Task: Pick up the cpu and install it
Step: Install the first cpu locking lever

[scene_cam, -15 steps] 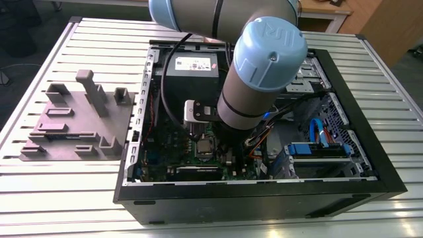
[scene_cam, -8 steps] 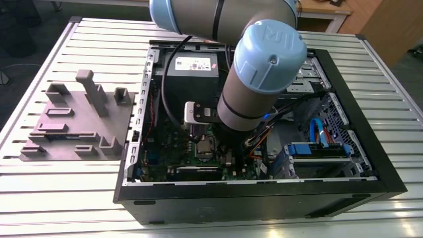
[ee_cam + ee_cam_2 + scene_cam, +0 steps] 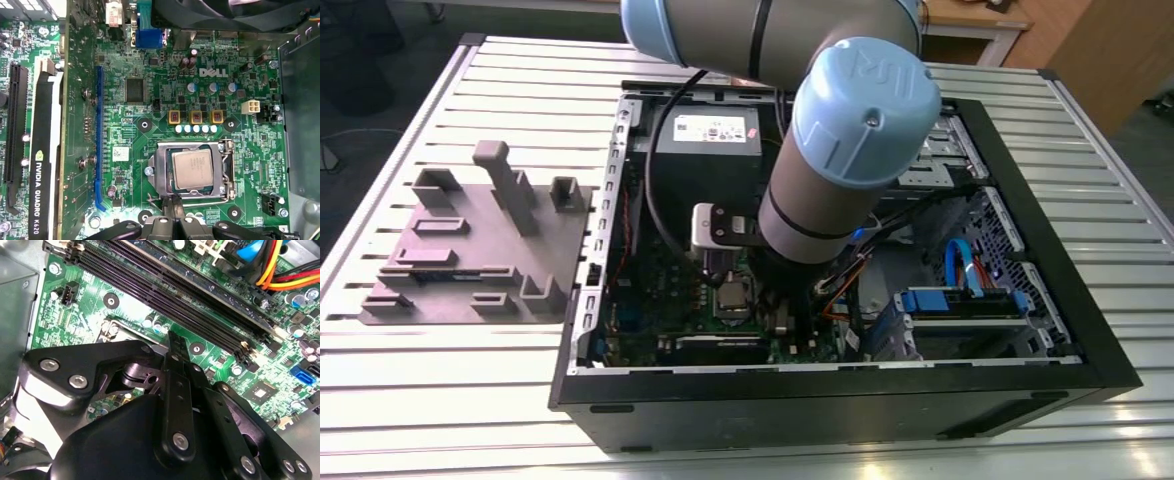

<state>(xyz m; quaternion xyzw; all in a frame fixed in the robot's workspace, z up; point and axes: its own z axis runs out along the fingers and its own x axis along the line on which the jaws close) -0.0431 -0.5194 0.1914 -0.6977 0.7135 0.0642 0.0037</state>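
An open black computer case [image 3: 854, 400] lies on a slatted table [image 3: 427, 400], beside a grey fixture block [image 3: 467, 250].

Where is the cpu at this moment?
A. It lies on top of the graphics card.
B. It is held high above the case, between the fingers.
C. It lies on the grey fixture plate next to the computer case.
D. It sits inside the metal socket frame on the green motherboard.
D. In the first wrist view the cpu lies flat within the socket frame on the motherboard, with the gripper just beside the frame's edge.
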